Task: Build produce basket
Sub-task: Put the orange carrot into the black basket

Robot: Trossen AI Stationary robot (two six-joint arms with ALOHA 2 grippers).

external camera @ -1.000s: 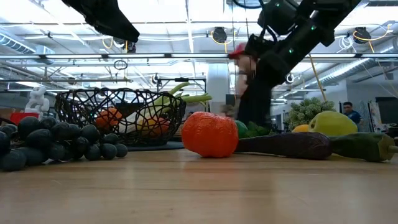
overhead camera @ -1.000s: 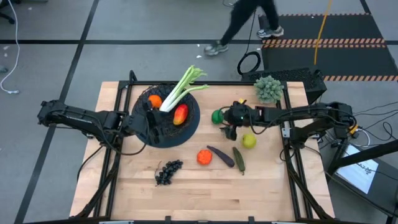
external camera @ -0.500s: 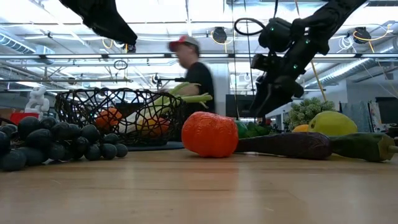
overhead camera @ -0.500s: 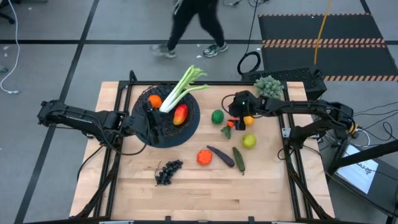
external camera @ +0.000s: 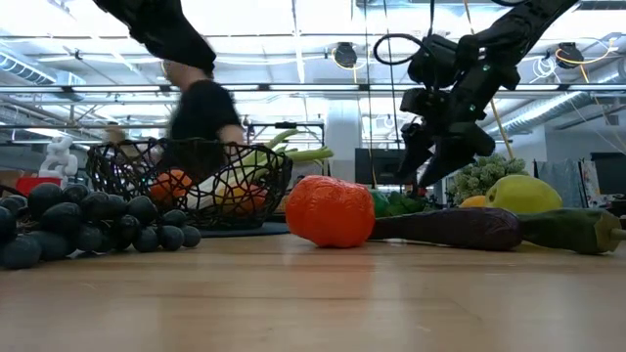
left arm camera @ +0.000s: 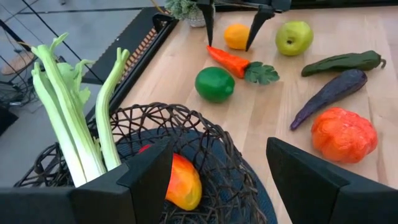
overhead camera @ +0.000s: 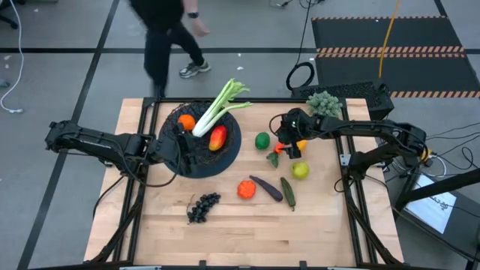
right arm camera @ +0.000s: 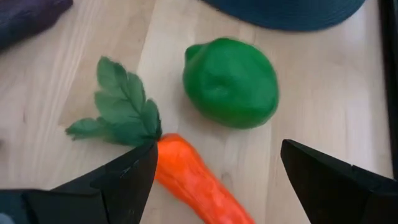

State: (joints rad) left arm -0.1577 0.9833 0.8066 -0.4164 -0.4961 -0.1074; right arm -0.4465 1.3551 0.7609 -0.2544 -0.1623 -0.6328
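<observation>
The black wire basket (overhead camera: 174, 126) stands on a dark round mat at the far left. It holds an orange (overhead camera: 186, 121), a red-yellow mango (overhead camera: 217, 137) and a pale-green leafy stalk (overhead camera: 218, 107) that leans out over its rim. My left gripper (overhead camera: 182, 147) hangs open above the basket (left arm camera: 205, 134). My right gripper (overhead camera: 288, 150) is open above the carrot (overhead camera: 276, 154), pointing steeply down. The carrot (right arm camera: 194, 182) lies flat on the table beside a round green fruit (right arm camera: 230, 81), and my right fingers stand to either side of it without touching.
On the table lie a small orange (overhead camera: 301, 144), a yellow-green apple (overhead camera: 300, 170), a ribbed orange-red tomato, an eggplant (overhead camera: 265, 187), a cucumber (overhead camera: 288, 193) and grapes (overhead camera: 202, 208). A frilly grey-green clump (overhead camera: 324, 105) sits far right. A person (overhead camera: 161, 34) walks behind the table.
My right gripper has swung toward the table's far edge and a little to the right, rolling about its own axis, and now hangs over the carrot, still open. The person behind the table has walked from right to left. The produce has not moved.
</observation>
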